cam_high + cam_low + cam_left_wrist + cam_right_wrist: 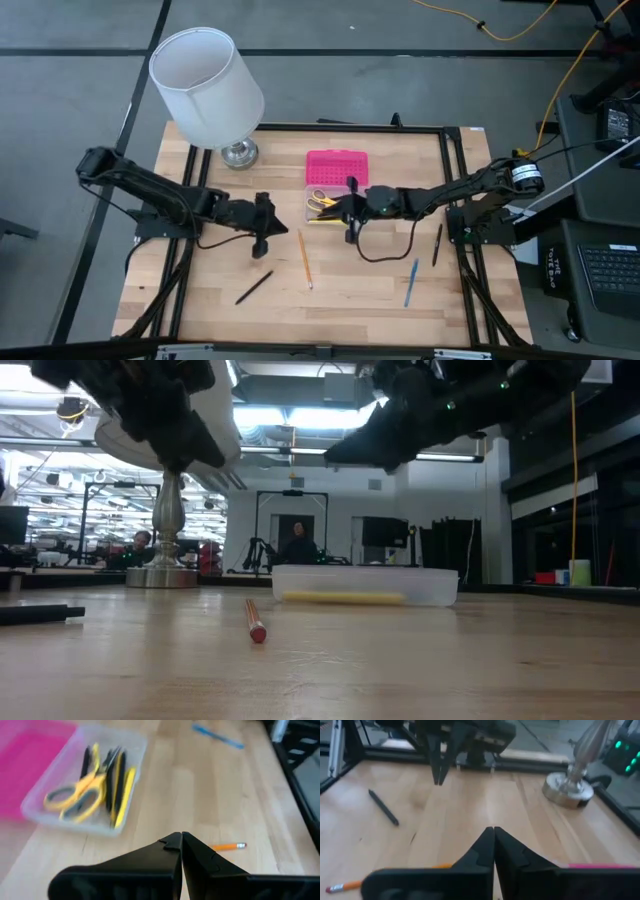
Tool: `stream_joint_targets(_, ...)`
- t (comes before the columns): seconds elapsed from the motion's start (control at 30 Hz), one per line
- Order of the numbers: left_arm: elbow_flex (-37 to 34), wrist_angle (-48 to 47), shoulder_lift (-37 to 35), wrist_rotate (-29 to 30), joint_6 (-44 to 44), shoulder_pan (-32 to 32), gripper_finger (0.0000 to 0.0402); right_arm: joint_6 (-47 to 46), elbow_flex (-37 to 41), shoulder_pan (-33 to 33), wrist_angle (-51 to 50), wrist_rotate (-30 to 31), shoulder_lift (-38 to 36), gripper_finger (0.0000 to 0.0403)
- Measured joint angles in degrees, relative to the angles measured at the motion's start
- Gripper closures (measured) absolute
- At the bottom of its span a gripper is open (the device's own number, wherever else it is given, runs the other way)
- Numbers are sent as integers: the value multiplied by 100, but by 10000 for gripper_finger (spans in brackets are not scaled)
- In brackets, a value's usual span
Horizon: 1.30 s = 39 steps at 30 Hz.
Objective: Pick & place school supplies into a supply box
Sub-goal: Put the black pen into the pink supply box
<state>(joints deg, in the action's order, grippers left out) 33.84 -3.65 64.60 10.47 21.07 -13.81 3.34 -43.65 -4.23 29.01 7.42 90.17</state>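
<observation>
The supply box's clear tray (322, 204) lies at mid-table with its pink lid (337, 165) folded open toward the far edge. Yellow-handled scissors (80, 795) and several black and yellow pens (119, 782) lie inside it. On the table lie an orange pencil (304, 258), a black pen (254, 287), a blue pen (411, 282) and another black pen (437, 244). My left gripper (181, 840) hovers left of the box, shut and holding nothing. My right gripper (493, 832) hangs over the tray's right end, shut and holding nothing.
A lamp with a white shade (205, 85) and a metal base (240, 153) stands at the far left of the table. A black frame (455, 180) runs along the table's edges. Bare wood lies along the near edge between the loose pens.
</observation>
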Motion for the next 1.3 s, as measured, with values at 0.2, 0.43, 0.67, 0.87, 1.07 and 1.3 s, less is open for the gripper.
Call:
stream_joint_targets(0.2,763,-1635,111,491,1464,-722,398,162,0,2,232,0,0,393)
stream_joint_targets(0.43,1852,-3128,1001,602,3189,-1528,398,199,1,2,216,0,0,376)
stream_joint_targets(0.67,3229,-4623,2279,-356,5075,-2004,398,572,1,2,208,0,0,392)
stream_joint_targets(0.87,3889,-5223,3027,-580,6122,-2316,398,624,1,2,173,0,2,394)
stream_joint_targets(1.07,3898,-5179,3404,-970,6422,-2375,398,910,1,2,193,-4,2,372)
stream_joint_targets(1.3,3898,-5144,3647,-1265,6832,-2375,398,889,1,-2,171,-695,4,368)
